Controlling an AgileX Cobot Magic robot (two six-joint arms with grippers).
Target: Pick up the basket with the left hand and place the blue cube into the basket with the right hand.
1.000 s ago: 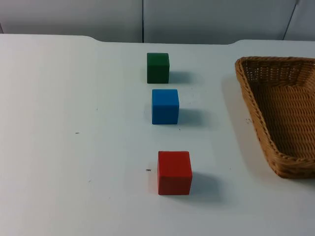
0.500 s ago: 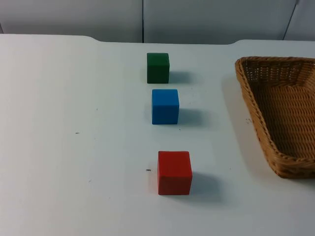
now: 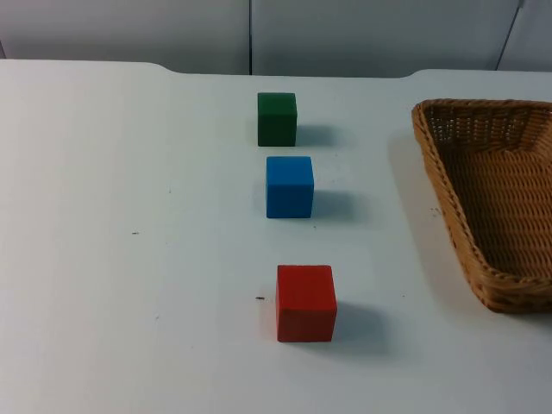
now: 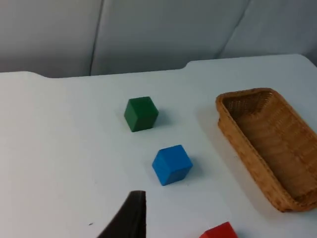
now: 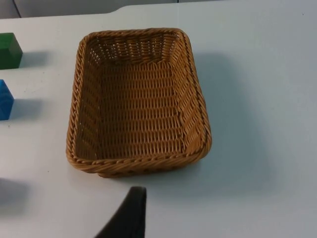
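Blue cube (image 3: 289, 186) (between green and red), wicker basket (image 3: 496, 203) apart

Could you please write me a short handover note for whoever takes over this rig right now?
Left gripper: high above the table, well away from the blue cube. Right gripper: above the table just before the basket.
Basket empty, on the table, right of the cubes. Blue cube between the green cube and the red cube.
Done: nothing. Left: lift basket with left, put blue cube in with right.

A lab-like test bench: a bare white table (image 3: 129, 172) ending at a grey partition wall (image 3: 345, 34).
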